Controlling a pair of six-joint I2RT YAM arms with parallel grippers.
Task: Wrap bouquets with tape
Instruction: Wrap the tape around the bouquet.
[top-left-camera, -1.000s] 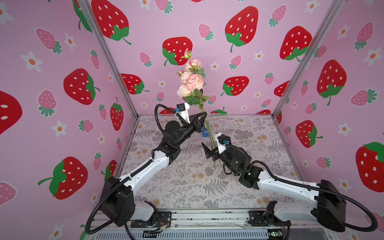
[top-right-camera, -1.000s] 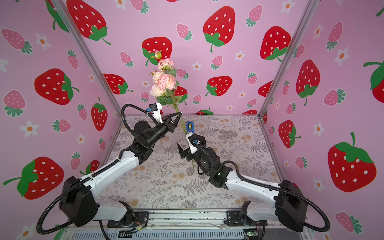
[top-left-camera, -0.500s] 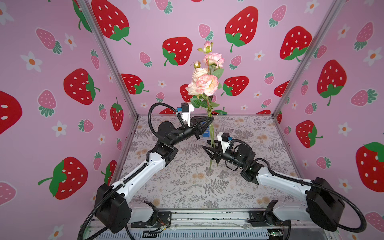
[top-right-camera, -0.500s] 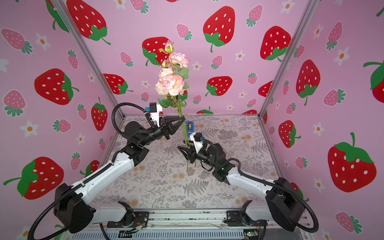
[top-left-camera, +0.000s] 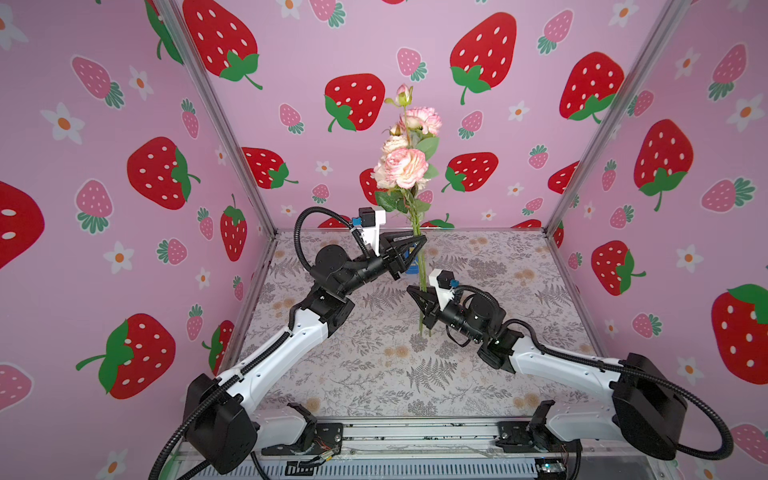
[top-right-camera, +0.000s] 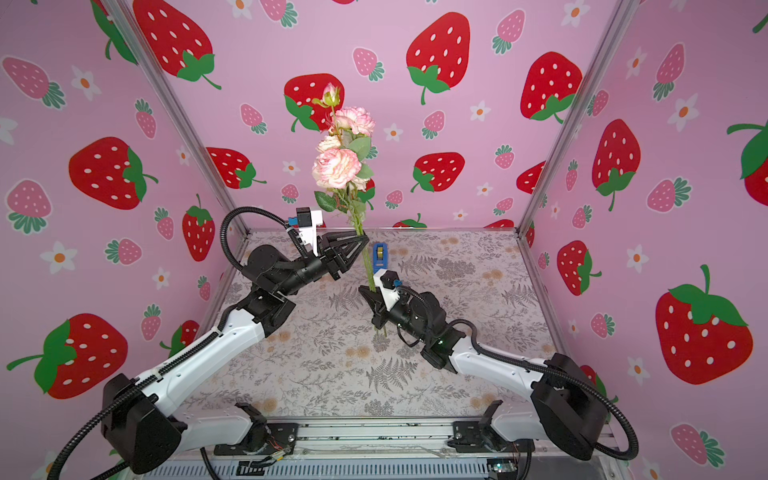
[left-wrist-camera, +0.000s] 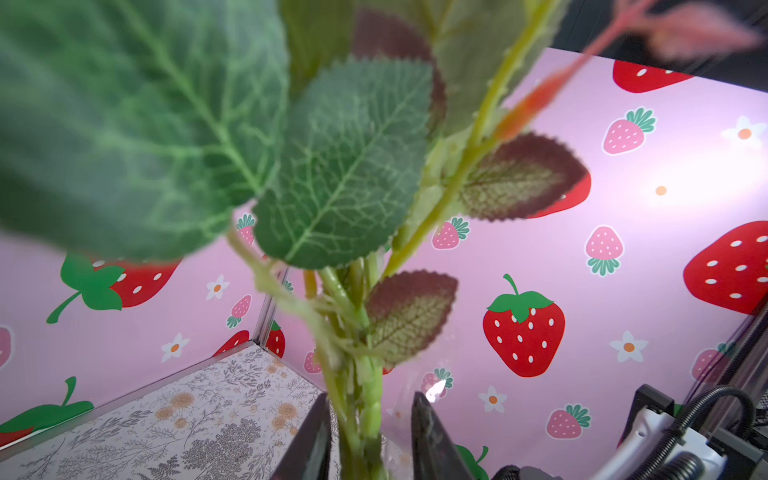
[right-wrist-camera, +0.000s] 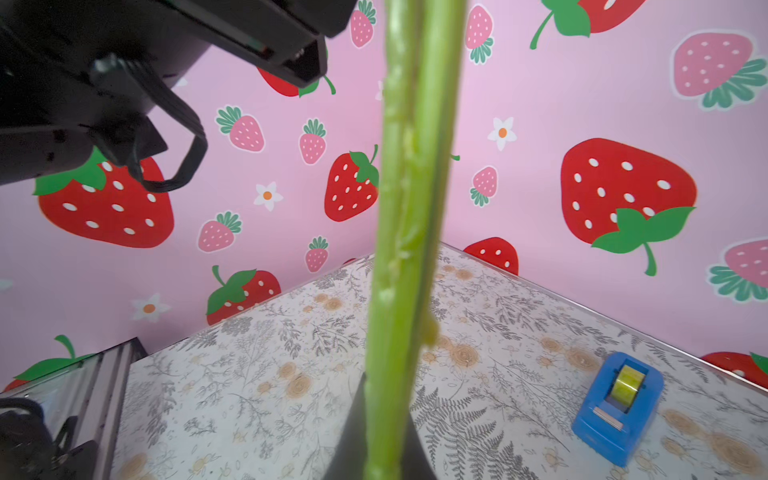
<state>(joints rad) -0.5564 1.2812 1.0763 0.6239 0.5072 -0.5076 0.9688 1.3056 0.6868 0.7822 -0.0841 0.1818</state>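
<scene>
Right gripper (top-left-camera: 419, 296): jaws clamped on the lower stems (right-wrist-camera: 409, 208) of the bouquet (top-left-camera: 405, 166). In the right wrist view its black fingers (right-wrist-camera: 351, 444) press the stems from both sides.
Left gripper (top-left-camera: 420, 240): set higher on the same stems, just below the lowest leaves (left-wrist-camera: 340, 166). The jaws stand narrowly apart astride the stems. The left wrist view shows a gap between the stems and one finger (left-wrist-camera: 428, 440), so there is no grip.
Bouquet, position: held nearly upright over the middle of the table (top-left-camera: 374, 374). The blooms rise well above both grippers against the back wall (top-left-camera: 291, 41). The stem ends hang below the right gripper, and contact with the table cannot be told.
Bouquet, appearance: pink and cream roses, the fullest bloom lowest, with a closed bud (top-left-camera: 404, 90) at the top. The leaves are serrated and green, some shaded dark red. The stems are thin and pale green, bunched side by side.
Tape: a yellowish roll (right-wrist-camera: 629, 380) sits in a blue dispenser (right-wrist-camera: 617, 407). The dispenser stands on the table near the back wall, beyond the stems and apart from both grippers.
Table: grey and tan fern and flower print.
Walls: pink, printed with strawberries and small white flowers.
</scene>
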